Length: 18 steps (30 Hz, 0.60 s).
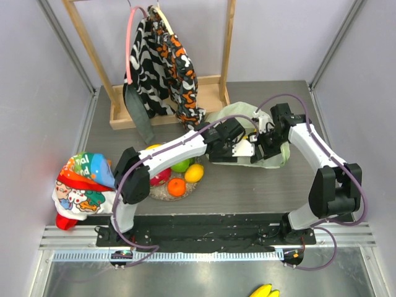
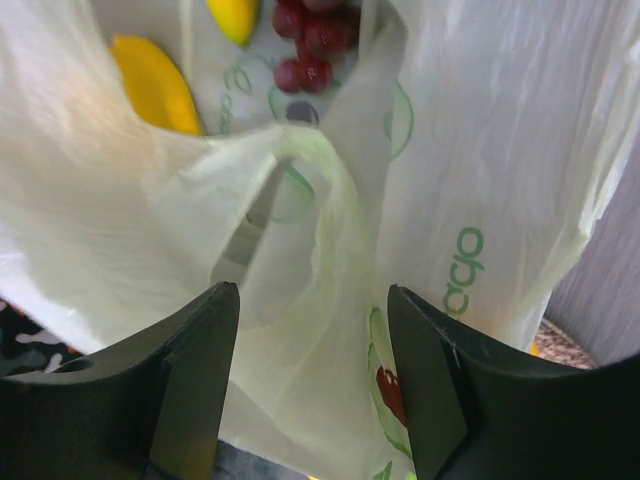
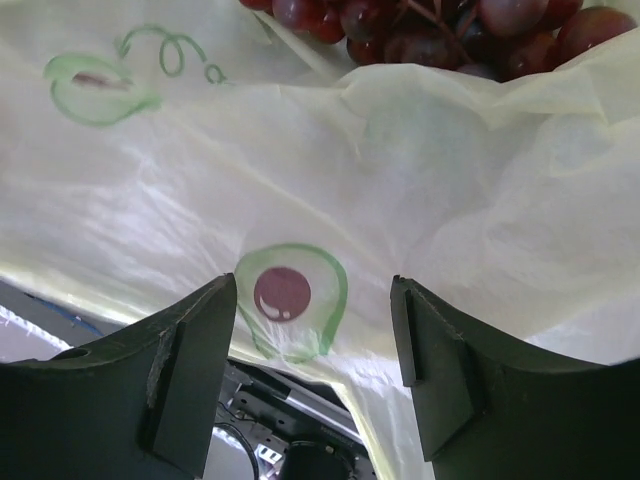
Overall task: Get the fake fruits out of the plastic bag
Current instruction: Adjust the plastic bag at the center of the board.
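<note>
The pale-green plastic bag [image 1: 237, 115] lies crumpled at the table's back right, between my two grippers. My left gripper [image 1: 240, 147] stands open at the bag's left side. In the left wrist view a handle loop [image 2: 290, 215] of loose bag film hangs between the open fingers [image 2: 205, 360]. Inside the bag there show dark red grapes [image 2: 310, 40], a yellow-orange fruit [image 2: 155, 85] and a lemon-yellow one [image 2: 233, 15]. My right gripper [image 1: 262, 140] is open too, the bag's printed film [image 3: 300, 170] slack before it and the grapes [image 3: 430, 25] beyond.
A shallow dish [image 1: 162, 194] near the left arm holds an orange [image 1: 176, 187], a lemon [image 1: 194, 172], a green apple [image 1: 181, 166] and a red fruit [image 1: 159, 177]. A wooden rack [image 1: 166, 104] with patterned cloth [image 1: 167, 59] stands behind. A colourful bundle [image 1: 83, 185] lies far left. Bananas [image 1: 263, 291] lie below the rail.
</note>
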Tool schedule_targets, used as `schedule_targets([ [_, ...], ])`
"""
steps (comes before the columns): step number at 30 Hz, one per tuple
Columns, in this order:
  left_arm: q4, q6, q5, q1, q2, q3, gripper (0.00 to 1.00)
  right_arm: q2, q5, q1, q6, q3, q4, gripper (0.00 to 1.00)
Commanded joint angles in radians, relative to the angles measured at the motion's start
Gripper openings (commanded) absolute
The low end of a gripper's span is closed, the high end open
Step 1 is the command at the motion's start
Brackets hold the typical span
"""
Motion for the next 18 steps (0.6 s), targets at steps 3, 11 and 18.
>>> schedule_targets([
  [3,0.12,0.091,-0.179,-0.016,0.005,-0.095,0.54,-0.044,-0.013,0.0,0.029,0.012,0.038,0.71],
  [11,0.067,-0.124,-0.227,0.033,0.005,0.006,0.0,-0.048,-0.045,0.001,0.006,0.054,0.022,0.71],
  [18,0.084,-0.356,-0.127,0.087,-0.155,0.043,0.0,-0.013,-0.16,0.013,-0.057,0.181,0.045,0.71],
])
